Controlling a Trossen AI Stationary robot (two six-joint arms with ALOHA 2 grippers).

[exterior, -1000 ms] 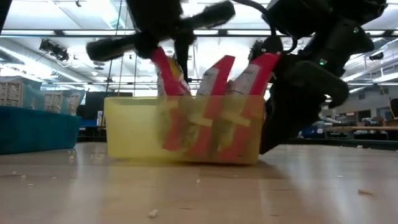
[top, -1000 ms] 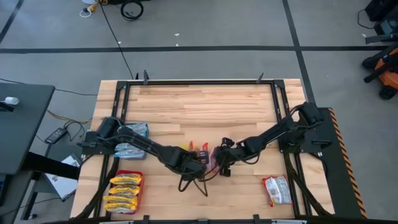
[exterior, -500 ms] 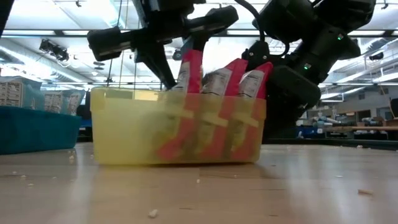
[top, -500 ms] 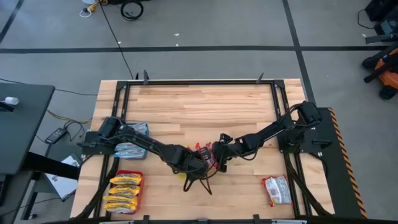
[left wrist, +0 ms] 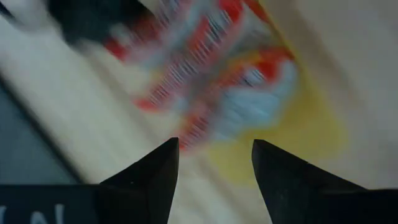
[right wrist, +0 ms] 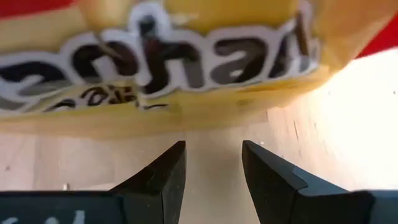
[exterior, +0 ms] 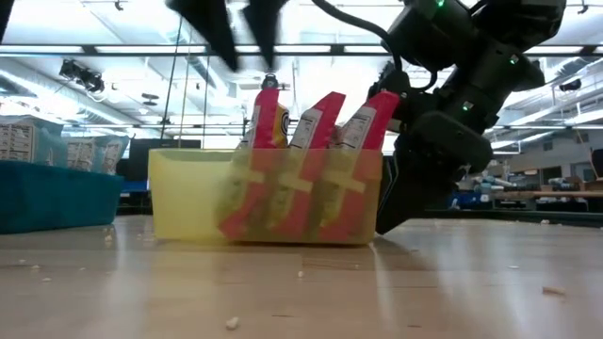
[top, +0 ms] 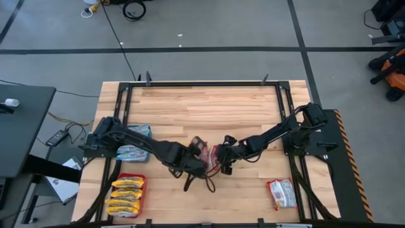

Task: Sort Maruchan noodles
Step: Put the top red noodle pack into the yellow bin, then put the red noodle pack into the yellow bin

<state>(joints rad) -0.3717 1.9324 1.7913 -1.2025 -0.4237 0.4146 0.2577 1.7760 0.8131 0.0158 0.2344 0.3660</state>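
Released since a second ago: the left hand [top: 201, 166] has lifted clear of the red-and-white noodle packets [exterior: 306, 160] and its fingers [left wrist: 152, 180] now stand apart with nothing between them. The yellow tray [exterior: 188, 198] has also slid and sits level again on the table [top: 209, 107].

Three packets stand on edge in that tray, leaning the same way, tops poking above its rim. In the high view the tray lies near the middle of the table's near half, between the two hands. The right hand [top: 223, 163] is at the tray's right end, fingers [right wrist: 158, 180] spread and empty, a yellow wrapper with dark lettering close ahead of them in the wrist view.

Other sorted packets: yellow-orange ones in a red tray [top: 128, 178] at the near left corner, pale blue-white ones [top: 134, 152] at the left edge in a blue tray [exterior: 52, 193], and one red-and-white packet [top: 281, 193] lying flat near the right near corner.

The far half of the table is bare wood. A dark metal frame [top: 202, 83] runs along the far and side edges.
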